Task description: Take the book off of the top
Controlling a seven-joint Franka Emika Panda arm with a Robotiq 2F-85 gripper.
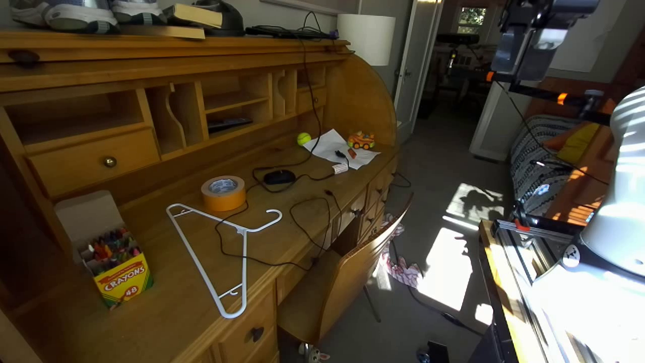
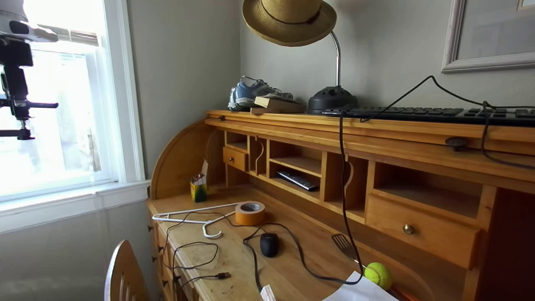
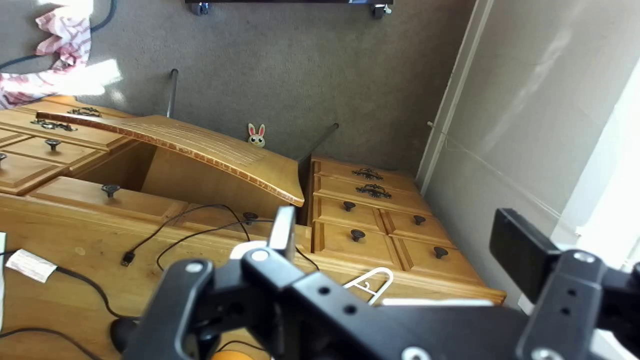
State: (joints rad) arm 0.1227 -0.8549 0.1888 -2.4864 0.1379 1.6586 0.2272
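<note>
Fingers [image 3: 522,255] wide apart on the gripper [image 3: 400,235], wrist view; gripper well apart from the desk [image 1: 360,96] in both exterior views. Along the top [image 1: 126,43], left to right in both exterior views: blue-grey shoes [image 1: 80,20], pale soles; the book [image 1: 195,16], pale page edges outward, cover colour hard to tell, above a flat tan slab [image 1: 164,32]; black lamp base [image 2: 333,101], just beside; dark keyboard [image 2: 411,111]; black cable [image 2: 341,138], draped down to the writing surface [image 1: 171,287]. On that writing surface, left to right in an exterior view: yellow crayon box [image 1: 123,280], flap raised, crayons [image 1: 108,247] inside; white hanger [image 1: 242,230], flat; orange-yellow tape roll [image 1: 224,202], just beside the hanger; black mouse [image 1: 279,177]; yellow-green tennis ball [image 1: 304,139]; white paper sheet [image 1: 335,147]; orange toy vehicle [image 1: 362,140], at the sheet's edge. Farther right: curved wooden chair [image 1: 347,277], close to the desk front; white lampshade [image 1: 366,38]; pale door [image 1: 410,65], dim room [image 1: 448,101] beyond; grey carpet [image 1: 428,176], sunlit in patches; patterned cloth [image 1: 531,133], yellow cushion [image 1: 579,143] near; white robot arm [image 1: 625,201], at the edge.
</note>
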